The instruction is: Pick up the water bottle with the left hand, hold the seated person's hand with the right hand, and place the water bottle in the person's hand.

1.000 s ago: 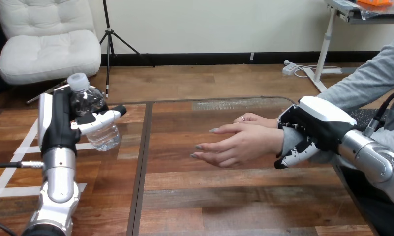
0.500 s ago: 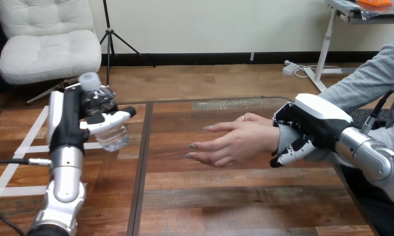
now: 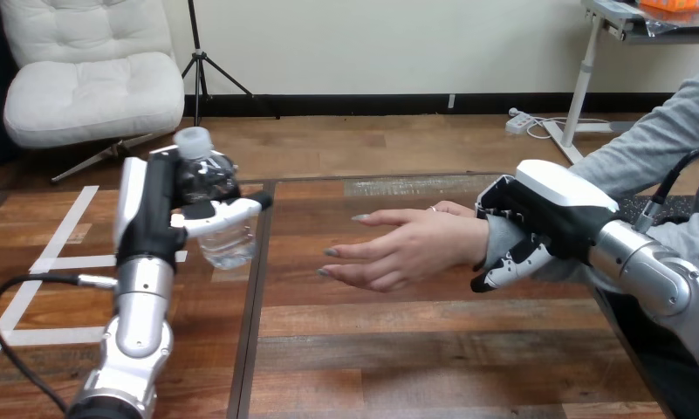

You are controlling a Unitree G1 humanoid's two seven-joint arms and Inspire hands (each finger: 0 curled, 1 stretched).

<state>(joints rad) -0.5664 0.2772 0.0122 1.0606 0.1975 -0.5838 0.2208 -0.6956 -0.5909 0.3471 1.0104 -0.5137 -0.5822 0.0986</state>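
Note:
My left hand (image 3: pixel 158 209) is shut on a clear water bottle (image 3: pixel 216 202) with a white cap, held upright above the table's left part. The person's hand (image 3: pixel 398 248) reaches in from the right, palm turned toward the bottle, fingers stretched out. My right hand (image 3: pixel 537 223) is shut on the person's wrist, its fingers curled round the grey sleeve's cuff. A gap of table still lies between the bottle and the person's fingertips.
The wooden table (image 3: pixel 415 349) has a dark seam (image 3: pixel 251 305) running front to back just right of my left arm. White tape lines (image 3: pixel 40 262) mark its left part. The person's grey-sleeved arm (image 3: pixel 651 148) comes in at the right edge.
My left hand has carried the bottle rightward, toward the person's hand. My right hand has drawn the person's wrist and hand a little to the left.

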